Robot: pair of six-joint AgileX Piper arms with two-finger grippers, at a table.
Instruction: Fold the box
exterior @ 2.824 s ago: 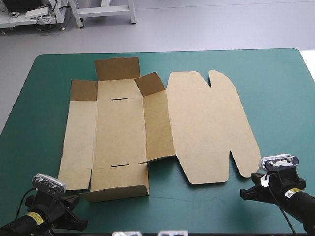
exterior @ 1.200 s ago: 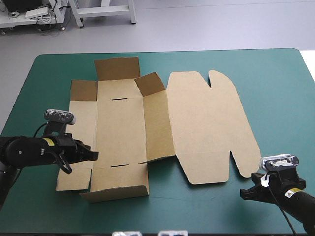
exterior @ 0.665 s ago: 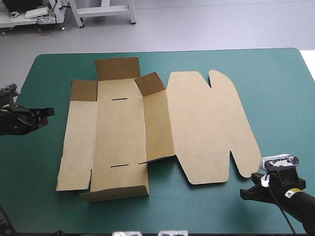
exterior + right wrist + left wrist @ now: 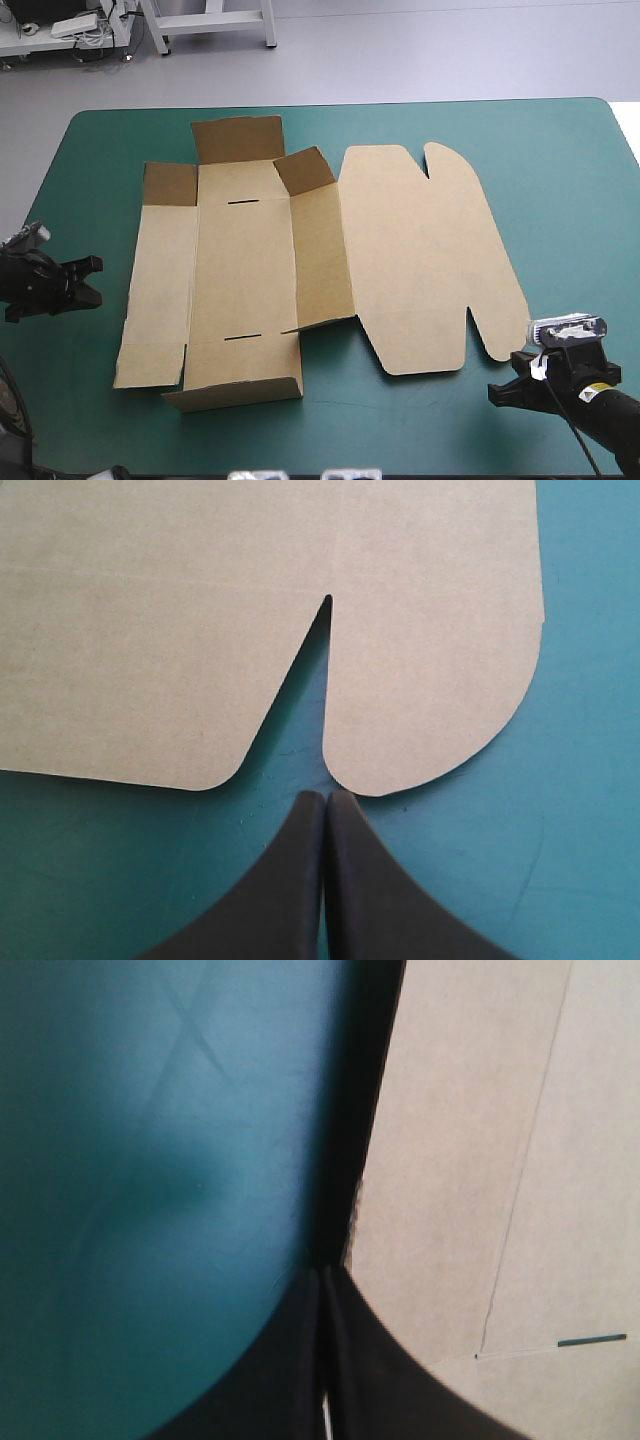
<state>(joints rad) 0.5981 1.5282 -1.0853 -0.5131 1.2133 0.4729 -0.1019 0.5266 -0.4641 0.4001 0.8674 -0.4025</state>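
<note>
The brown box [image 4: 245,270] lies open on the teal-green cover, base in the middle and the lid panel [image 4: 420,250] flat to the right. Its far flaps and the near wall stand partly raised. My left gripper [image 4: 92,282] is low by the table's left edge, pointing at the box's left side panel. In the left wrist view it [image 4: 322,1278] is shut and empty, its tip right at the edge of the box [image 4: 480,1160]. My right gripper [image 4: 500,392] rests near the front right. It [image 4: 325,798] is shut, just short of the lid's rounded tab [image 4: 430,680].
Bare teal-green cover [image 4: 560,180] runs right of the lid and along the far edge. A narrow strip of cover separates the box from the table's front edge.
The left arm moved from the near-left corner, reached over the box's left panel, then drew back to the table's left edge. The right arm and the box have stayed put.
</note>
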